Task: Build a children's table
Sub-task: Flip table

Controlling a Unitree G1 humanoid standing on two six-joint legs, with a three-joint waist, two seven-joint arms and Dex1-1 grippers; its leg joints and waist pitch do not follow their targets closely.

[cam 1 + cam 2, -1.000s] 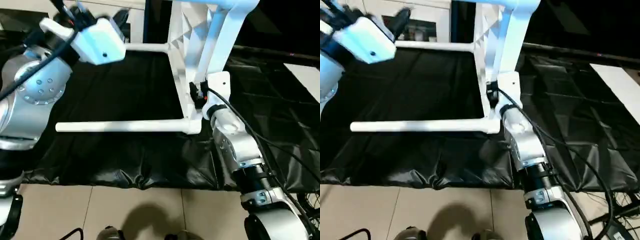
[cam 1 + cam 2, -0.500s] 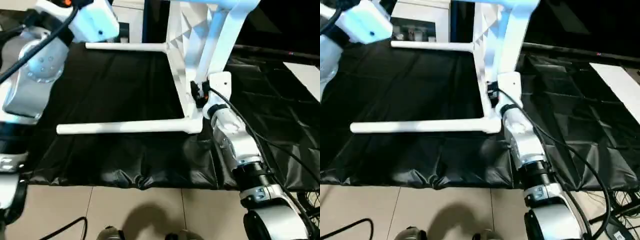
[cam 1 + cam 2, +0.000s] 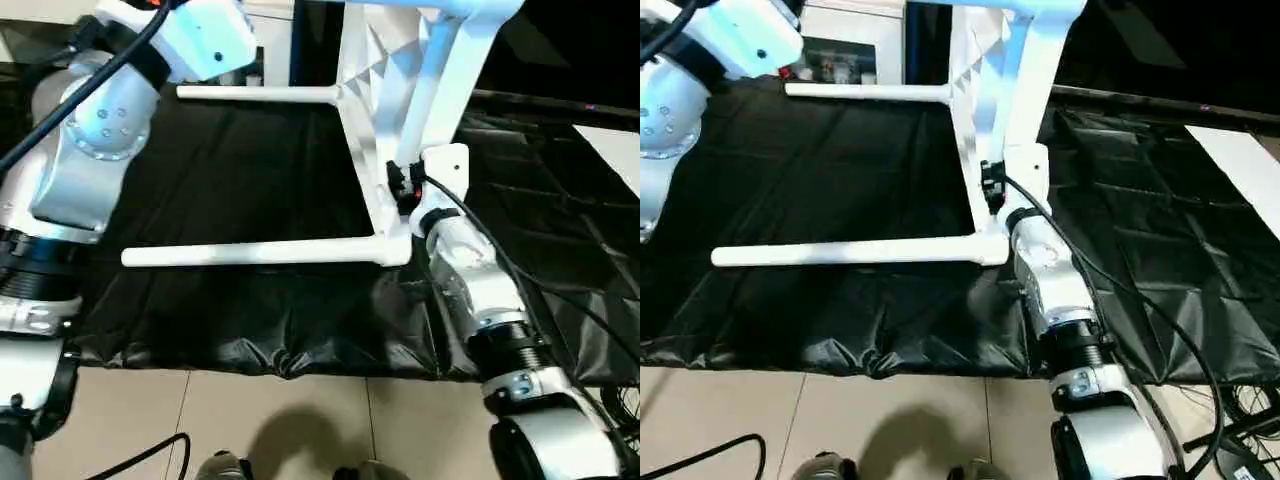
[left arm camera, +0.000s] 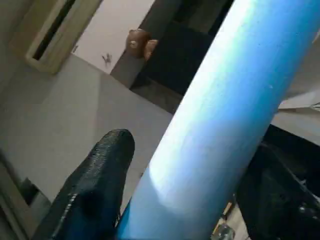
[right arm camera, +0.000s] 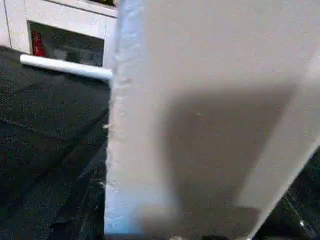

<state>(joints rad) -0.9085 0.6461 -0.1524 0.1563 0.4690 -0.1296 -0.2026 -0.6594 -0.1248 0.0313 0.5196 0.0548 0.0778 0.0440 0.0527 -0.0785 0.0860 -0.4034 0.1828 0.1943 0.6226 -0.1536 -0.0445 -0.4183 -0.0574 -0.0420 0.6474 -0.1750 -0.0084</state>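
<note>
The white plastic tabletop (image 3: 385, 120) is standing on its long edge on the black-covered worktop (image 3: 250, 180), tilting a little, with its ribbed underside facing the robot's left. Two white tubular legs are already sitting in its corner sockets and pointing level toward the left: the near leg (image 3: 250, 254) is running just above the black cover from the lower near corner, and the far leg (image 3: 260, 94) is jutting from the far corner. A third leg (image 3: 440, 90) is pointing left from the tabletop's upper near corner.
</note>
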